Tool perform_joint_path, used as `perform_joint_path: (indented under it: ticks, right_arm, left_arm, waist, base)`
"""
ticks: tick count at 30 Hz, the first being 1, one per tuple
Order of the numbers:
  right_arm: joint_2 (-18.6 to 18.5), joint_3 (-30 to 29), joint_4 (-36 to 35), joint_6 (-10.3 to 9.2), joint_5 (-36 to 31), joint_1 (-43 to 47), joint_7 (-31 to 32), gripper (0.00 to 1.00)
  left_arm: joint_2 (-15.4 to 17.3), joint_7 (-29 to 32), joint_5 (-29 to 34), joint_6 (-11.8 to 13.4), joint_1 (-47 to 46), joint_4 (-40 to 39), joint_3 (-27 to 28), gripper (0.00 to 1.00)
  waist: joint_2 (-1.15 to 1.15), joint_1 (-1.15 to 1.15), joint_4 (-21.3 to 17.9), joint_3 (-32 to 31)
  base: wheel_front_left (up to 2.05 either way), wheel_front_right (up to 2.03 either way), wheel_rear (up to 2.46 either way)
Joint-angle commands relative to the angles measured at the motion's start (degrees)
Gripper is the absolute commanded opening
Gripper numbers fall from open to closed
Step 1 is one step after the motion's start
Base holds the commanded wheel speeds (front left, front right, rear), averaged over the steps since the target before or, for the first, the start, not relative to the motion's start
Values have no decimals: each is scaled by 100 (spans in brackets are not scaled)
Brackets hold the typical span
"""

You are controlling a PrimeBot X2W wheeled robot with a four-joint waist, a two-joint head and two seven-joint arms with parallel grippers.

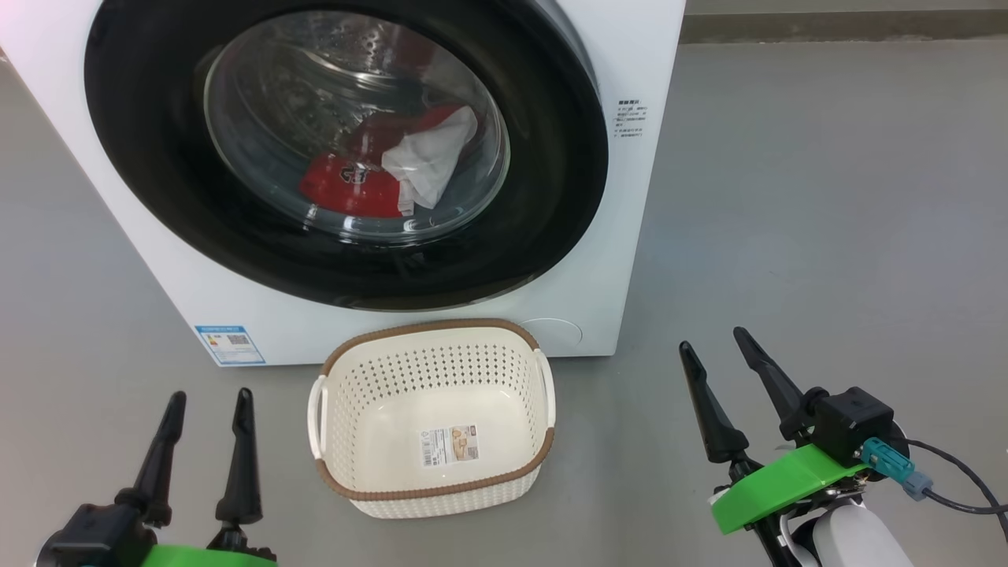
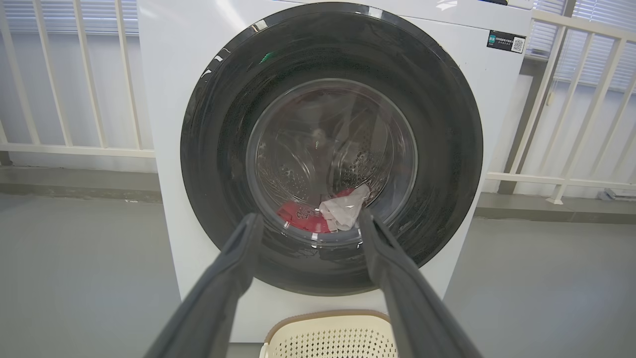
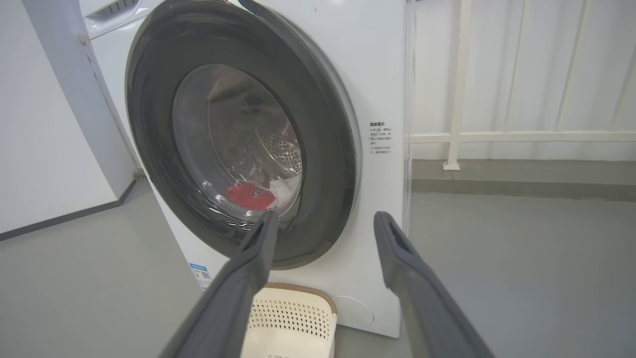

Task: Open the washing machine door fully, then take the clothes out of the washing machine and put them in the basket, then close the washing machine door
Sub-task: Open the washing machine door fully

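The left fingers (image 1: 240, 449) and the right fingers (image 1: 709, 409) are low and close to the camera. Both pairs are spread wide and hold nothing. Between them the basket (image 1: 441, 502) sits on the floor (image 1: 827, 236), just in front of the washer (image 1: 646, 63). It has no clothes in it. The door (image 1: 535, 197) is slightly ajar, so opening it fully looks like the first job. It looks hard, shiny and a bit heavy, so the fingers may slip on the black ring. A good place to hold is likely the outer edge, but I cannot tell where the handle or the hinge is. The clothes are inside, at the bottom of the drum, behind the glass. There is a red piece (image 1: 346, 185) with a white piece (image 1: 429, 161) lying partly on top. They look soft, light and floppy. Pinching a bunched-up fold should work best, and the white piece is probably easiest to grab first. They may hang down and catch on the rim. The basket looks light and could slide if bumped.
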Motion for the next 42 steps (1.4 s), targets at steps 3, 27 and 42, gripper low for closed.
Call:
perform_joint_path:
  ticks: [3, 27, 42]
  right_arm:
    - [13, 83, -174, 9, -56, -259, -70, 100]
    - [-261, -378, -123, 9, 453, -1248, -70, 90]
    - [-776, -324, 370, 9, 2623, -2337, -70, 0]
  left_arm:
    - [67, -47, -22, -19, -164, -156, 199, 100]
    - [227, -47, -124, -19, -430, -257, 123, 100]
    - [297, -47, -236, -19, -631, -330, 95, 100]
  waist:
    - [0, 0, 7, 31]
    - [0, 0, 187, 686]
    - [0, 0, 359, 1231]
  base:
    - [0, 0, 0]
    - [0, 0, 0]
    - [0, 0, 0]
